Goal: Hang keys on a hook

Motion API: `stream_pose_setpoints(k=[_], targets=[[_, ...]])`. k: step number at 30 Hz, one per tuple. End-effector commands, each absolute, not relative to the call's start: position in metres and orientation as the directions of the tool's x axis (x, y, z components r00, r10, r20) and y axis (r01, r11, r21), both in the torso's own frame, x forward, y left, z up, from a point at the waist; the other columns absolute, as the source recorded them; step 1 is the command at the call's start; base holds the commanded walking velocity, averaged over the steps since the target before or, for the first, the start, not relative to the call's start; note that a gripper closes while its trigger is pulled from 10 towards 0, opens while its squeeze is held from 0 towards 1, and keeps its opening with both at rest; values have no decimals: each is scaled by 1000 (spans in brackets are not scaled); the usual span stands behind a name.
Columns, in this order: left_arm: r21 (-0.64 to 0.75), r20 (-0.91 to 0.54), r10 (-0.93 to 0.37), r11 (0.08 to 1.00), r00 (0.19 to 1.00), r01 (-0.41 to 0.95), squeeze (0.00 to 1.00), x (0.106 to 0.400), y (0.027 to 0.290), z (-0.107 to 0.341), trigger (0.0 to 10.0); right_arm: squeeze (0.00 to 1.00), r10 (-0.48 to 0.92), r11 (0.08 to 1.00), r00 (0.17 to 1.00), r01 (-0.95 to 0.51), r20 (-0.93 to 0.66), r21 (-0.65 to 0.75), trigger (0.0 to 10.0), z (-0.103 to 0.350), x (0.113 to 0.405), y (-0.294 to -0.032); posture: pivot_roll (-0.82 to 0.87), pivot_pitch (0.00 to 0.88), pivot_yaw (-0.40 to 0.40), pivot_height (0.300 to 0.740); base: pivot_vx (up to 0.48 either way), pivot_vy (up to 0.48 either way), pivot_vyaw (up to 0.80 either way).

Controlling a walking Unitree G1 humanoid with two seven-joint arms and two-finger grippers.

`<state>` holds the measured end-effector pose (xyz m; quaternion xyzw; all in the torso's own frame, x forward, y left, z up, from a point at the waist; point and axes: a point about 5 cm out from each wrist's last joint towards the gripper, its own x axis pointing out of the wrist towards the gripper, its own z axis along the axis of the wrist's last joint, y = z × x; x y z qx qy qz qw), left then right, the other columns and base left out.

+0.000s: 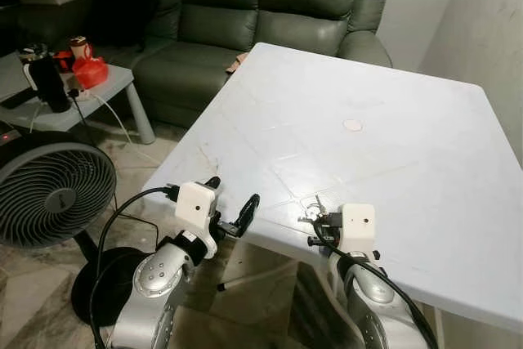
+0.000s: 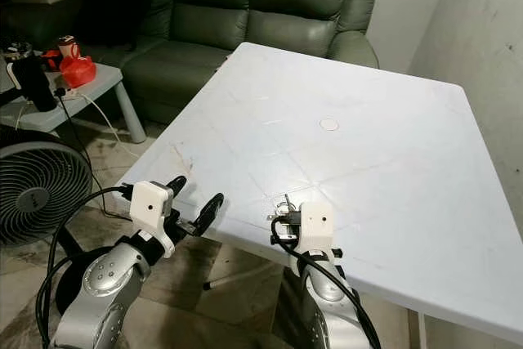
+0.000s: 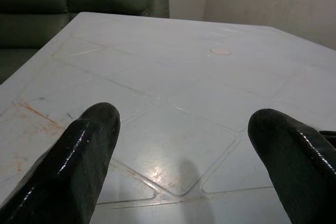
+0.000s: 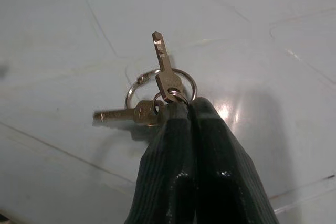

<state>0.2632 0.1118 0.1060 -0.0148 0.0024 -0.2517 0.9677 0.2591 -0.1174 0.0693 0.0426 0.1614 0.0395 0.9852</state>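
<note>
The left gripper [image 1: 231, 207] hovers at the near edge of the white table [image 1: 409, 145], its fingers apart. The right gripper [image 4: 181, 109] is clamped on the keys [image 4: 157, 95], low over the table. They look light, hard and slippery; the ring seems the best hold.

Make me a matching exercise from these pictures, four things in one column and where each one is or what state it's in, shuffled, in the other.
Column one:
1. brass keys on a metal ring
2. left gripper
3. round black floor fan
4. red plastic bag

Column two:
A. on the low grey side table beside the sofa
B. pinched in the right gripper just above the white plastic table
C. open, at the table's near edge
D. standing on the floor to the robot's left

Pairs: 1-B, 2-C, 3-D, 4-A
</note>
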Motion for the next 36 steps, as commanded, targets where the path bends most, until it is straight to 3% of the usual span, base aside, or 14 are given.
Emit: stream_pose_setpoints(k=[1,2,3,5,7,9,11,14,15,18,20,21,22,36], targets=[[-13,13,-499,866,866,500,0,265,111,109,10000,0,66,989,960,-28,-272,142,3412,76,261,-122,38,0,-37,740,0,0,0],[-13,13,-499,866,866,499,0,265,111,109,10000,0,59,987,962,-16,-267,159,3412,76,261,-123,38,0,-37,740,0,0,0],[-13,13,-499,866,866,499,0,265,111,110,10000,1000,53,987,964,-11,-260,161,2902,78,262,-125,38,0,-37,740,0,0,0],[-12,14,-499,867,867,499,0,265,111,110,10000,1000,51,988,965,-11,-258,156,5804,78,262,-126,38,0,-37,740,0,0,0],[-12,14,-499,866,867,499,0,266,111,109,10000,1000,43,988,968,-4,-246,155,1804,80,263,-127,41,0,-38,740,0,0,0],[-11,14,-500,866,866,500,0,265,111,109,10000,1000,38,987,969,3,-244,163,3098,81,264,-127,41,0,-38,740,0,0,0],[-11,14,-500,866,866,500,0,265,111,109,10000,969,28,986,972,11,-232,165,0,83,265,-128,41,0,-38,740,0,0,0],[-11,14,-499,866,866,499,0,265,111,110,10000,447,25,983,976,15,-214,184,0,85,266,-128,41,0,-38,740,0,0,0],[-10,15,-499,867,867,499,0,265,111,110,10000,0,27,980,983,10,-183,199,0,89,267,-128,41,0,-38,740,0,0,0],[-11,17,-497,867,867,498,0,266,110,110,10000,0,27,978,985,8,-169,207,0,93,270,-129,45,0,-39,740,0,0,0],[-12,18,-496,868,868,496,0,267,110,110,10000,0,39,984,981,-4,-192,181,10000,91,272,-129,46,0,-40,740,0,0,0],[-12,19,-496,868,868,496,0,267,110,111,10000,0,48,979,980,-9,-191,202,10000,90,272,-128,46,0,-40,740,0,0,0],[-12,20,-495,869,869,495,0,267,110,111,10000,1000,56,972,983,-13,-176,235,10000,91,272,-128,46,0,-40,740,0,0,0],[-19,26,-485,874,874,485,0,268,110,112,10000,1000,48,967,980,3,-193,255,10000,93,274,-126,46,0,-45,740,0,0,0]])
